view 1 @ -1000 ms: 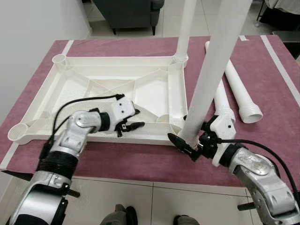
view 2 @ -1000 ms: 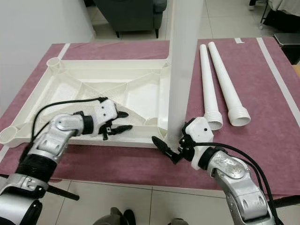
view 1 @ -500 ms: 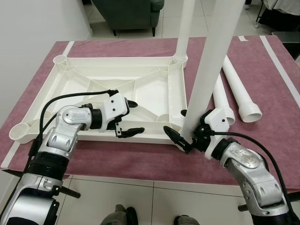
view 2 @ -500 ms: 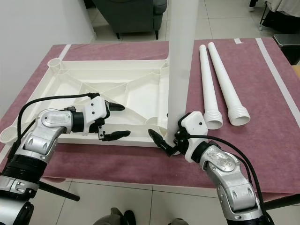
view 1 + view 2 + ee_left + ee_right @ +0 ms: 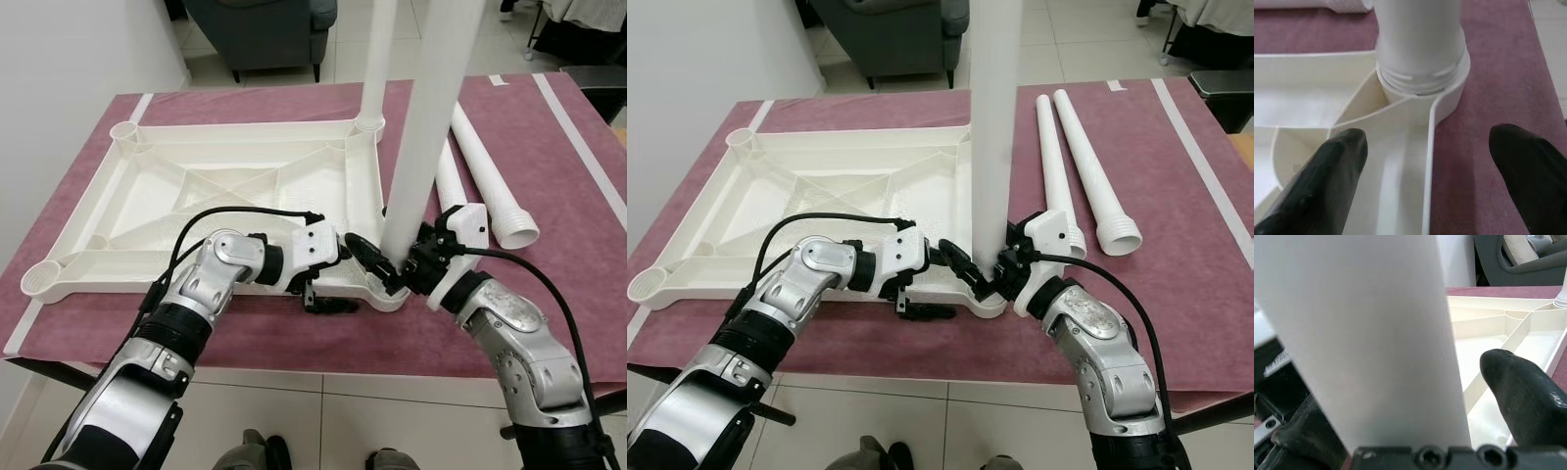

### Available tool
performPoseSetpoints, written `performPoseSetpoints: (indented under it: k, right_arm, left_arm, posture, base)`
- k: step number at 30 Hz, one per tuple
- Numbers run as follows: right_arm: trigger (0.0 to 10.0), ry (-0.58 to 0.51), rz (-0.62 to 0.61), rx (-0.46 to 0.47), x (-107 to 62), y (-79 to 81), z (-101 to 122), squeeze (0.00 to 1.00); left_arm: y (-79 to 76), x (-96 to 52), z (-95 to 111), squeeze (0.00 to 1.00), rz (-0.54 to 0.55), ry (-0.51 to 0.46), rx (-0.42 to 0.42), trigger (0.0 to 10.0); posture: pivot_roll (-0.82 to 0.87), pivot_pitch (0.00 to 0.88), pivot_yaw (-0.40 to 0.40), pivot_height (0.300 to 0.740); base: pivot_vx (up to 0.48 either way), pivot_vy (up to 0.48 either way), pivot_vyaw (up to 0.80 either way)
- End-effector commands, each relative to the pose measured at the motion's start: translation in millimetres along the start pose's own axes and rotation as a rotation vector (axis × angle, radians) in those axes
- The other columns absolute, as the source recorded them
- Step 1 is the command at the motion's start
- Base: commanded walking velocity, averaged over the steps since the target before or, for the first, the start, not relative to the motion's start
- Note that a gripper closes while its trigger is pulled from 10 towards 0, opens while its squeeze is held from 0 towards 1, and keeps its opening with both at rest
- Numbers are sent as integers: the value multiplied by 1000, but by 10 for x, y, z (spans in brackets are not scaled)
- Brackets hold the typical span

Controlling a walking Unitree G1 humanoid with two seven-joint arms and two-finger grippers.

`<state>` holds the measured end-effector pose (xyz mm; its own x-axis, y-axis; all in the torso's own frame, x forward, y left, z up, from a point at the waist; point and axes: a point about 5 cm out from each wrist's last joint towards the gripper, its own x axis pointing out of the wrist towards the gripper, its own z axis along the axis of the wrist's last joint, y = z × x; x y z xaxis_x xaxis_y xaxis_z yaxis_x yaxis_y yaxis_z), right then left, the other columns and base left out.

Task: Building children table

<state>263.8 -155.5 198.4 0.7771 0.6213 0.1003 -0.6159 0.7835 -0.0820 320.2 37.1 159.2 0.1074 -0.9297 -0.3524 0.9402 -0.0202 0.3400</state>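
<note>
While the upside-down white tabletop [image 5: 216, 186] lies on the maroon worktop [image 5: 549, 225], a white leg [image 5: 431, 108] stands upright in its near right corner socket, and the right pincer [image 5: 392, 276] stands open around that leg low down. Spread wide, the left pincer [image 5: 1430, 176] straddles the tabletop's rim just beside that socket. Two loose legs [image 5: 1087, 166] lie on the worktop to the right.

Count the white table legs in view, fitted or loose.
4. One upright leg in the tabletop's far right corner socket; one upright leg at the near right corner, between the right gripper's open fingers; two loose legs lying on the mat beside it.
</note>
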Motion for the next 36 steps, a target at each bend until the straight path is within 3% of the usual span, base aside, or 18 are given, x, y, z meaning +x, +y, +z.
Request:
performPoseSetpoints:
  k: [1, 2, 3, 5, 6, 8, 9, 16, 21, 28, 36]
  right_arm:
    - [10000, -4, -2, 36, 19, 7, -25, 0]
    - [10000, -4, -2, 36, 19, 7, -25, 0]
    - [10000, -5, -4, 38, 20, 10, -28, 0]
    - [10000, -5, -4, 38, 20, 10, -28, 0]
    - [10000, -6, -8, 43, 19, 13, -31, 0]
    - [10000, -6, -8, 43, 19, 13, -31, 0]
    - [10000, -6, -11, 45, 14, 17, -37, 0]
    - [10000, -8, -12, 51, 2, 6, -36, 0]
    - [10000, 14, 55, 41, -6, 41, -31, 0]
    - [10000, 80, 254, 16, -49, 159, -44, 0]
    - [10000, 73, 325, 20, 26, 128, -20, 0]
  left_arm:
    - [-27, 18, -71, 0, -35, 48, 13, 4510]
    - [-27, 18, -71, 0, -35, 48, 13, 4510]
    - [-25, 23, -83, 0, -33, 59, 19, 3647]
    - [-25, 23, -83, 0, -33, 59, 19, 3647]
    - [-13, 26, -107, 0, -28, 78, 29, 1412]
    - [-13, 26, -107, 0, -28, 78, 29, 1412]
    - [-6, 25, -136, 0, -24, 100, 36, 0]
    - [5, 22, -196, 0, -26, 131, 57, 0]
    - [33, -21, -181, 0, -26, 130, 76, 0]
    - [51, -285, -88, 0, -49, 45, 81, 0]
    - [-106, -479, -98, 0, -103, 7, 78, 0]
  posture:
    - [-154, 117, 186, 740]
    - [-154, 117, 186, 740]
    - [-154, 118, 187, 740]
    - [-154, 118, 187, 740]
    - [-153, 120, 188, 740]
    - [-153, 120, 188, 740]
    - [-153, 122, 189, 740]
    - [-151, 127, 186, 740]
    - [-146, 128, 182, 740]
    - [-137, 131, 184, 740]
    - [-114, 130, 174, 740]
  base:
    - [0, 0, 0]
    - [0, 0, 0]
    - [0, 0, 0]
    - [0, 0, 0]
    - [0, 0, 0]
    - [0, 0, 0]
    - [0, 0, 0]
    - [0, 0, 0]
    - [0, 0, 0]
    - [0, 0, 0]
    - [0, 0, 0]
